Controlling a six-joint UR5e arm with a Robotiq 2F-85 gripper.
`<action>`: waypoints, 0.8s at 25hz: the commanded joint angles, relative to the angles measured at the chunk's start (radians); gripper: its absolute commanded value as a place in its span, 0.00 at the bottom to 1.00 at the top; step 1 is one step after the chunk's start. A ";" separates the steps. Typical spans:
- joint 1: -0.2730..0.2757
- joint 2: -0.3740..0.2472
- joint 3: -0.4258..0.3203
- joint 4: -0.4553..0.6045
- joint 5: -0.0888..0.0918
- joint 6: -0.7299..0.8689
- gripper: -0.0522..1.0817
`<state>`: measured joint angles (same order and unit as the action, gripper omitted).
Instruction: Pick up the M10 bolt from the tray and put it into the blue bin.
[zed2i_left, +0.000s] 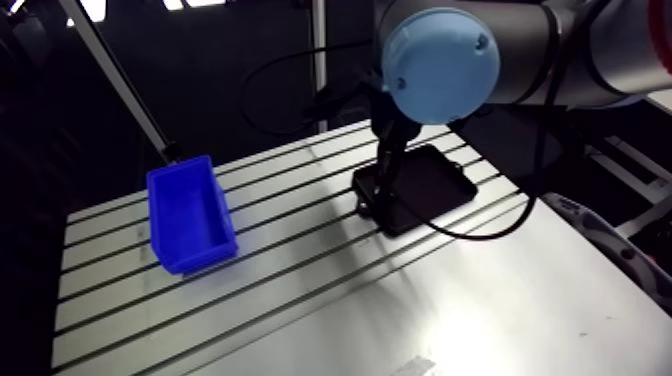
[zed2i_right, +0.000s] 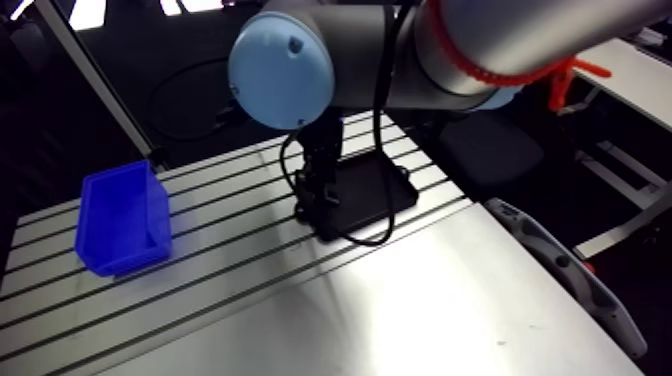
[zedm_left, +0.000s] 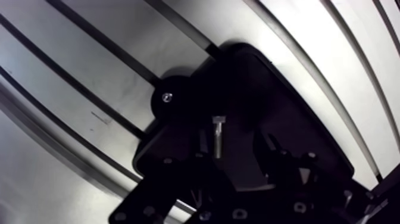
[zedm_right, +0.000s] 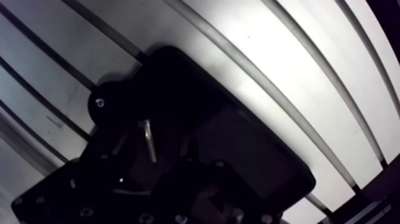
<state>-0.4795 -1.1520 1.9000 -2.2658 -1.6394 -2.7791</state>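
A silver M10 bolt (zedm_left: 218, 136) lies on the floor of the black tray (zedm_left: 280, 101), near the tray's corner. In the wrist view my gripper (zedm_left: 233, 150) hangs low over the tray, open. The bolt lies in the gap between the two dark fingers, closer to one of them, with its head pointing away from the wrist. In the arm view the gripper (zed2i_left: 372, 200) comes down onto the near-left end of the tray (zed2i_left: 432, 182). The blue bin (zed2i_left: 190, 215) stands empty to the left on the table, well apart from the tray.
The slotted aluminium table (zed2i_left: 400, 300) runs under both objects, with bare surface between bin and tray and toward the front. My own elbow joint (zed2i_left: 440, 65) with its light-blue cap fills the upper part of the arm view.
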 joint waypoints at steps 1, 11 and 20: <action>0.002 0.002 0.004 -0.001 -0.007 0.002 0.49; 0.002 0.007 0.009 -0.002 -0.014 0.002 0.52; 0.002 0.007 0.017 -0.002 -0.014 0.002 0.53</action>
<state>-0.4772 -1.1450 1.9146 -2.2681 -1.6529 -2.7773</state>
